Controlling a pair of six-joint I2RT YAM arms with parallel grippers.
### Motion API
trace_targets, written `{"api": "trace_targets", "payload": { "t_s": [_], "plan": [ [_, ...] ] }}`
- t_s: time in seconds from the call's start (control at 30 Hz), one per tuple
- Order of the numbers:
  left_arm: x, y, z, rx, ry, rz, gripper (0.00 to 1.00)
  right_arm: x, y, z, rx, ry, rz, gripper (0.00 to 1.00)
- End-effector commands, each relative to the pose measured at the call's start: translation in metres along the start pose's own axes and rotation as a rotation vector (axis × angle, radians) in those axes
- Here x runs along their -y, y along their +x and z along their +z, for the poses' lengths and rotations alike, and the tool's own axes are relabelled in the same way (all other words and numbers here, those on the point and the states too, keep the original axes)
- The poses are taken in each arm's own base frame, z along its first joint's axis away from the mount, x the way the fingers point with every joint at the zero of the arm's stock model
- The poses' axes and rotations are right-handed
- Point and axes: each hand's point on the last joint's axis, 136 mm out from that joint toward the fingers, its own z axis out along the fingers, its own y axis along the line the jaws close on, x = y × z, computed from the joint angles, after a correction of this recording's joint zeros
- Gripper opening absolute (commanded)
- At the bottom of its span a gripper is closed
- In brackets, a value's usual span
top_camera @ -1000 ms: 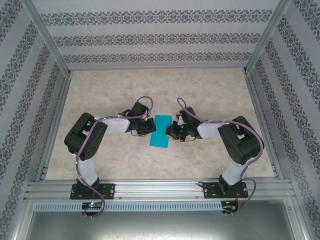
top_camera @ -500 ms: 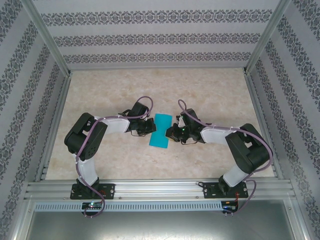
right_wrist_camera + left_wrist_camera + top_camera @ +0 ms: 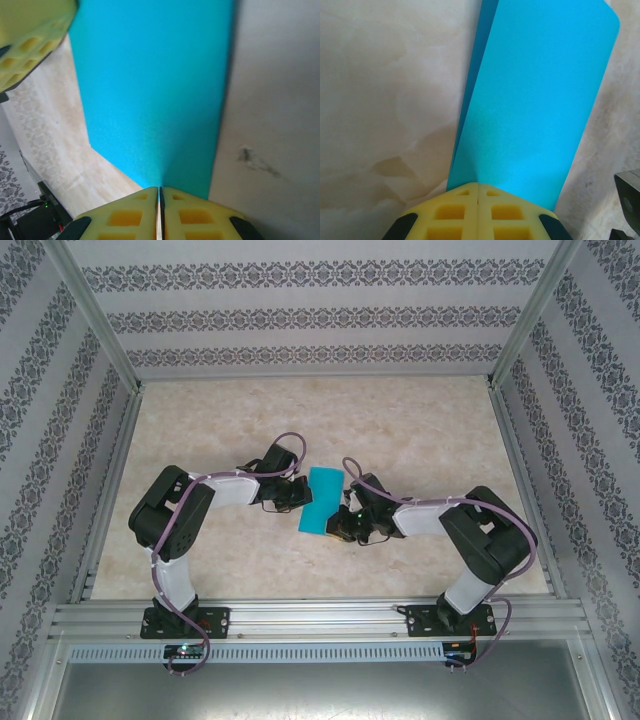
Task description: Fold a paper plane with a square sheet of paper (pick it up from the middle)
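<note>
With the right claw sliding along its edge, the left claw holds the square sheet of paper (image 3: 322, 498), which sits near the middle of the marbled table (image 3: 420, 430) as a narrow teal strip, its far end leaning slightly to the right and its near end to the left; the left gripper (image 3: 296, 496) meets the strip along its left long edge, about halfway down, while the right gripper (image 3: 338, 524) meets it at the near right end, so the paper lies between the two claws and touches both. From the left wrist, the left gripper (image 3: 478, 187) has its yellow pads (image 3: 450, 212) pressed together with only a thin seam between them, clenched on the sheet (image 3: 535, 100); the paper rises straight away from the fingertips, doubled over, with a darker under-layer showing along its left side and a rounded far corner at the top right; a dark part of the other arm shows at the lower right edge. From the right wrist, the right gripper (image 3: 161, 190) is slightly open, its pads (image 3: 195, 215) at the near edge of the sheet (image 3: 155, 90); the teal surface fans out from the fingertips towards the top, its right edge straight against the pale table; a yellow finger of the left gripper (image 3: 30, 40) sits at the upper left, touching the paper's left long edge.
</note>
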Motion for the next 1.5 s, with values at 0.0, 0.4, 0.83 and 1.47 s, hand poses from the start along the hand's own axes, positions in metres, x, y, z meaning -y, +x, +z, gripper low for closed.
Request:
{"api": "trace_targets", "payload": {
  "t_s": [0.0,0.4,0.83,1.47],
  "plan": [
    [-0.01,0.013,0.005,-0.041,-0.047,0.0,0.0,0.014,0.002,0.003,-0.004,0.062,0.009,0.11],
    [-0.01,0.014,0.003,-0.036,-0.044,0.006,0.0,-0.041,-0.075,-0.036,0.208,-0.058,-0.072,0.12],
    [-0.012,0.014,0.003,-0.038,-0.051,0.006,0.0,0.005,-0.1,0.014,0.135,-0.015,0.046,0.12],
    [-0.013,0.016,0.004,-0.042,-0.057,0.004,0.0,-0.039,-0.156,-0.009,0.196,-0.097,-0.001,0.13]
  ]
}}
